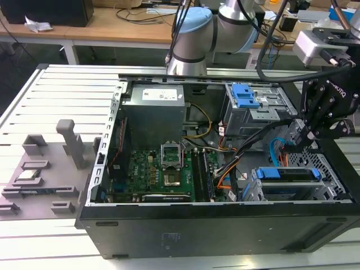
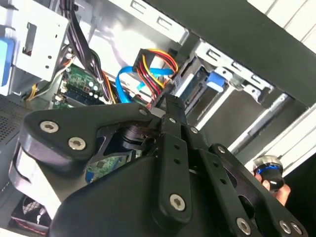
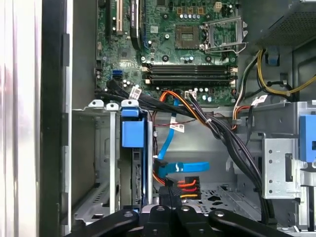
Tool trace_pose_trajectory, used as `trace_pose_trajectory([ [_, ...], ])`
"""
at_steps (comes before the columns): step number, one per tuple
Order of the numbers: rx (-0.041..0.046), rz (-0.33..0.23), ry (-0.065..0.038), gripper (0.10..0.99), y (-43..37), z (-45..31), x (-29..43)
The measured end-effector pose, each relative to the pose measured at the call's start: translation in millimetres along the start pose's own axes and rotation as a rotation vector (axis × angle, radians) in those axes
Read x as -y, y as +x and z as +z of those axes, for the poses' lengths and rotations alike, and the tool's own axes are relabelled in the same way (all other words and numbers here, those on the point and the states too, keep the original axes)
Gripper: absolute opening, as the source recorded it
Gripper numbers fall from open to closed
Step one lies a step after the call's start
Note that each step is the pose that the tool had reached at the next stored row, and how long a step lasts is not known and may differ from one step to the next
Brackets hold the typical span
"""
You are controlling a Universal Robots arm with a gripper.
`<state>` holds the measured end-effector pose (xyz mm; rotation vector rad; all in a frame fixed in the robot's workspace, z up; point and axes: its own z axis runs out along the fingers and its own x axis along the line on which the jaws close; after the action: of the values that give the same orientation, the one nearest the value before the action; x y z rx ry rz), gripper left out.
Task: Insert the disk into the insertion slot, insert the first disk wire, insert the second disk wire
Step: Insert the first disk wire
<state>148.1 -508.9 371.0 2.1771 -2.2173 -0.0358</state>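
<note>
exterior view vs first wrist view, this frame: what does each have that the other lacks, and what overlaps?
Exterior view, not first wrist view: the arm's blue-capped joints and the grey fixture plate beside the case.
First wrist view, not exterior view: the red-orange-yellow wire plug close by the gripper.
Both: the motherboard, the blue-framed disk seated in the insertion slot, and the light-blue second disk wire.

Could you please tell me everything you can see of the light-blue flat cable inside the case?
The second disk wire is a thin, flat, light-blue ribbon, plastic-looking. In the first wrist view it emerges from behind the black wire bundle, folds sharply, then runs beside red and orange wires near the claw. Its ends are hidden.
</note>
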Motion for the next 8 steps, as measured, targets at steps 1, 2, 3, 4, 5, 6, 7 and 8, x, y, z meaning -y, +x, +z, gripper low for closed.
trace_pose_trajectory([
  [1, -0.0006, 0.000, 0.000, 0.106, -1.3, 2.8, 1.3],
  [2, -0.0010, 0.000, 0.000, 0.106, -1.7, 3.7, 1.4],
  [3, -0.0009, 0.000, 0.000, 0.106, -1.7, 3.7, 1.4],
  [4, -0.0011, 0.000, 0.000, 0.106, -1.7, 3.6, 1.4],
  [5, -0.0012, 0.000, 0.000, 0.106, -1.7, 3.6, 1.5],
  [6, -0.0011, 0.000, 0.000, 0.106, -1.8, 3.7, 1.5],
  [7, -0.0011, 0.000, 0.000, 0.106, -1.7, 3.8, 1.5],
  [8, -0.0011, 0.000, 0.000, 0.114, -1.8, 3.8, 1.4],
])
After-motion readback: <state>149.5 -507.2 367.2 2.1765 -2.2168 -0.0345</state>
